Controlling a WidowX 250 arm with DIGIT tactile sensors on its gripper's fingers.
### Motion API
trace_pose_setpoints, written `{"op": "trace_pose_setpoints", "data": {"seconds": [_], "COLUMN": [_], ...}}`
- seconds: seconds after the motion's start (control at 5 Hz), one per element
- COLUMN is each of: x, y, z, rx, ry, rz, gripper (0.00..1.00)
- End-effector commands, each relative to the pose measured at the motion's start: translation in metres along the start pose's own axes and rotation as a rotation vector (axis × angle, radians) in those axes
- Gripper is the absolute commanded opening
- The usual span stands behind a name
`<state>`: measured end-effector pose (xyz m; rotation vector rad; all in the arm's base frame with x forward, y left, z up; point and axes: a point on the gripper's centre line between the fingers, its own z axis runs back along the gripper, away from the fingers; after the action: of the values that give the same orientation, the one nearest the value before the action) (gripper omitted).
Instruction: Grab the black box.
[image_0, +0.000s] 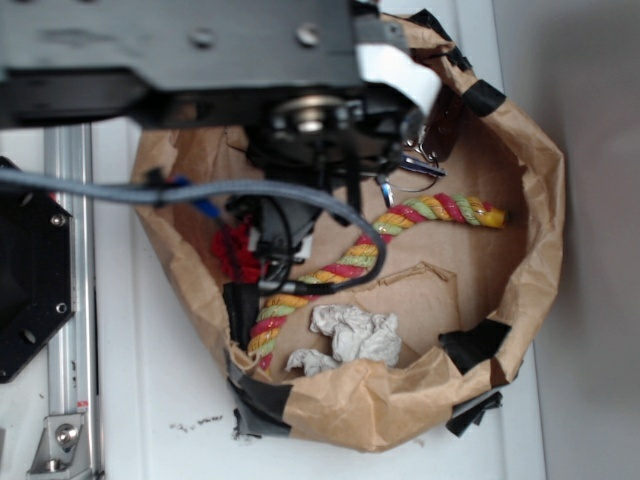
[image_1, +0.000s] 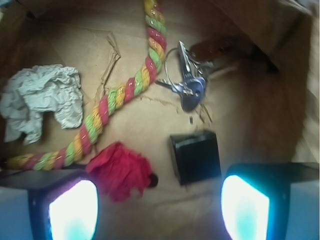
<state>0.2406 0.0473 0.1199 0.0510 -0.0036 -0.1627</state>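
Crumpled brown paper bin (image_0: 540, 200) on the white counter (image_0: 160, 400); small glossy black box (image_1: 195, 156) lies flat on its floor beside the red paper ball (image_1: 120, 168). Gripper (image_1: 159, 206) hovers wide apart above. Looks stiff, light, slick, so pinch its straight sides

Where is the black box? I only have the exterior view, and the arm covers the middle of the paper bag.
Observer: In the wrist view the black box lies flat on the brown paper, between the open gripper fingers.
Operator: Is anything touching it?
Observer: No. The red paper ball sits just beside it with a gap.
Operator: And the keys?
Observer: The keys lie beyond the box, apart from it, next to the rope.
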Motion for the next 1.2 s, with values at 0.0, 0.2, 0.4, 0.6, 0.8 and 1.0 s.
{"op": "trace_pose_setpoints", "data": {"seconds": [0.0,0.2,0.4,0.6,0.8,1.0], "x": [-0.008,-0.012,-0.012,-0.012,-0.012,-0.012], "y": [0.021,0.031,0.031,0.031,0.031,0.031], "z": [-0.026,-0.041,-0.041,-0.041,-0.041,-0.041], "rx": [0.095,0.114,0.114,0.114,0.114,0.114], "ry": [-0.001,0.033,0.033,0.033,0.033,0.033], "rz": [-0.109,-0.143,-0.143,-0.143,-0.143,-0.143], "gripper": [1.0,1.0,1.0,1.0,1.0,1.0]}}
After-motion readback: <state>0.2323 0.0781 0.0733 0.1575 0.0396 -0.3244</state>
